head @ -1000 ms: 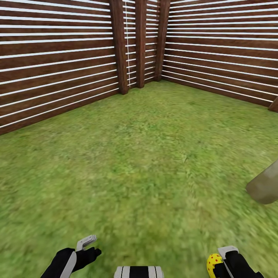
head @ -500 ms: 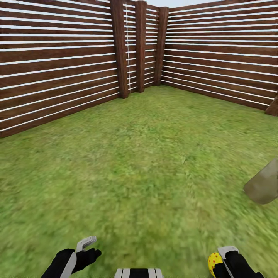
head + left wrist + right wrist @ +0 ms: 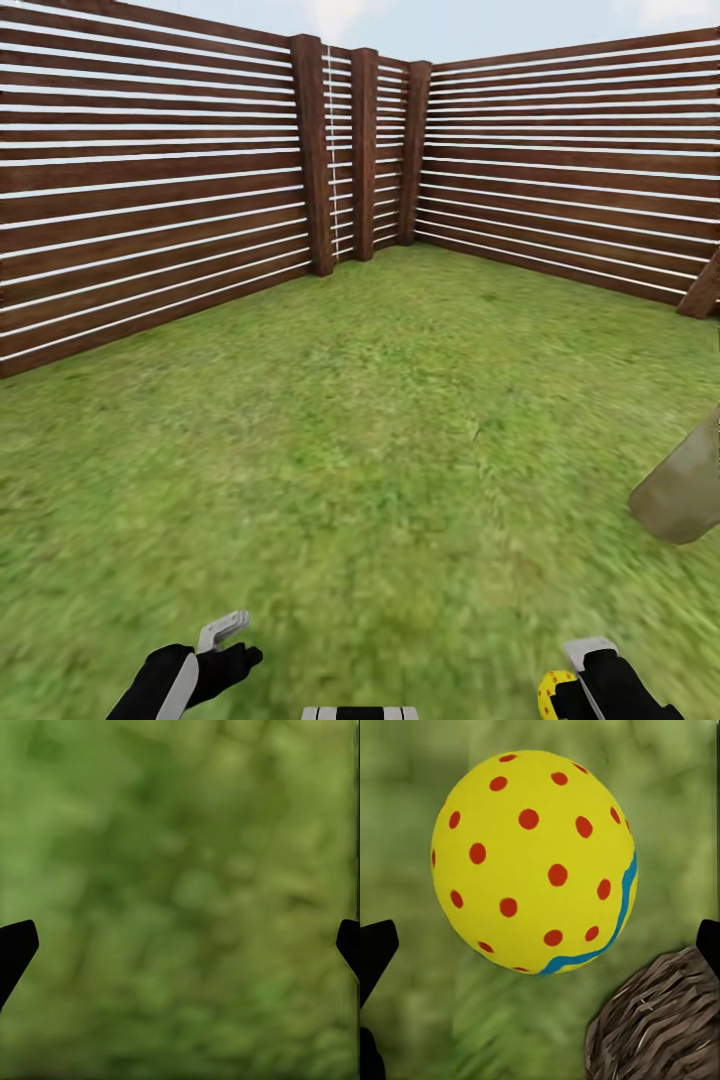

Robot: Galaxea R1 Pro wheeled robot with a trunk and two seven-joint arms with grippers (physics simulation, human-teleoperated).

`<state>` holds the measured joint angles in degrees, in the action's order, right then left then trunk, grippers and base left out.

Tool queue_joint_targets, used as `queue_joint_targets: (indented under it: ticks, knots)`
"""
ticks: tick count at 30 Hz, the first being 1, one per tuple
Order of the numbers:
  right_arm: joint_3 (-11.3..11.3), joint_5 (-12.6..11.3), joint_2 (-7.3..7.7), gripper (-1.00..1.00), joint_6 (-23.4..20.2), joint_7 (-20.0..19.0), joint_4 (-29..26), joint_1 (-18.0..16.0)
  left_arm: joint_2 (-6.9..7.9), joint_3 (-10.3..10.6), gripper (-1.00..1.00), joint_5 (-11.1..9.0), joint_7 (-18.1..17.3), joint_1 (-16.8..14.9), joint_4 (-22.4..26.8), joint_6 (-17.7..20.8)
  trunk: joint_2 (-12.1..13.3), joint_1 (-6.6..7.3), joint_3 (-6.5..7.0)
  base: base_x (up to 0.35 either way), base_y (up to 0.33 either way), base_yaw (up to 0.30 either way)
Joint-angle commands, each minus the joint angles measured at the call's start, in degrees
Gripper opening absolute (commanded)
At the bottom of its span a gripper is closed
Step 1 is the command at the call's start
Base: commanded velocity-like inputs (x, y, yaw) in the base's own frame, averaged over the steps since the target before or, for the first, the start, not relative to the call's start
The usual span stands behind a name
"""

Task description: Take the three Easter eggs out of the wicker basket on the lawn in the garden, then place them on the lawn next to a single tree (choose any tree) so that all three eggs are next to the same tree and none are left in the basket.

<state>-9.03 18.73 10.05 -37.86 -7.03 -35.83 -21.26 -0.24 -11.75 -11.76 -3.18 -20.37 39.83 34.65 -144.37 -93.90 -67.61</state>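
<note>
Slatted brown fence [image 3: 150,200] corner, pale sky [image 3: 480,25] above

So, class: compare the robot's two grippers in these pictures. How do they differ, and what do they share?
The right gripper has a yellow egg with red dots beyond its open, empty fingers; the left gripper has nothing beyond its fingers, just grass. A brown wicker basket shows by the right gripper, none by the left. Both have dark fingers and hang low over the lawn.
</note>
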Motion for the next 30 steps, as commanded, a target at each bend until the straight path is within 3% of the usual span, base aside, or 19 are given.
queue_joint_targets:
  ticks: [1, 30]
  knots:
    - [-0.20, 0.61, -0.03, 1.00, -0.23, -0.53, -0.12, -0.01, -0.04, -0.20, 1.00, -0.10, -0.18, -0.02, 0.03, 0.35, 0.00, 0.03, 0.18, 0.000, 0.000, 0.000]
    - [-0.16, 0.61, -0.03, 1.00, -0.20, -0.53, -0.03, -0.01, -0.03, -0.11, 1.00, -0.10, -0.17, -0.02, -1.71, 0.33, 0.39, 0.78, 6.61, 0.000, 0.000, 0.000]
